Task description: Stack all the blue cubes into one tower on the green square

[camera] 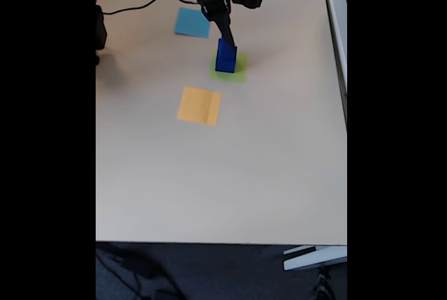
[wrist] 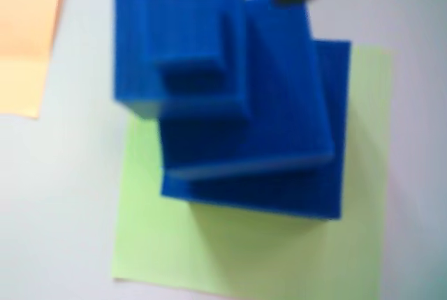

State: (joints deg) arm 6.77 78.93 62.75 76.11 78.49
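The tower point(wrist: 230, 111) of blue cubes point(camera: 225, 56) stands on the green square point(wrist: 209, 244), the hand point(camera: 227, 40) just above it, empty, whether open or closed impossible to tell; the blocks look light, rigid and smooth-sided, best pinched across flat opposite faces.

A stepped tower point(wrist: 237, 105) of four dark-blue cubes, widest at the base, was observed standing upright on the light-green square point(wrist: 209, 244), toward one edge.
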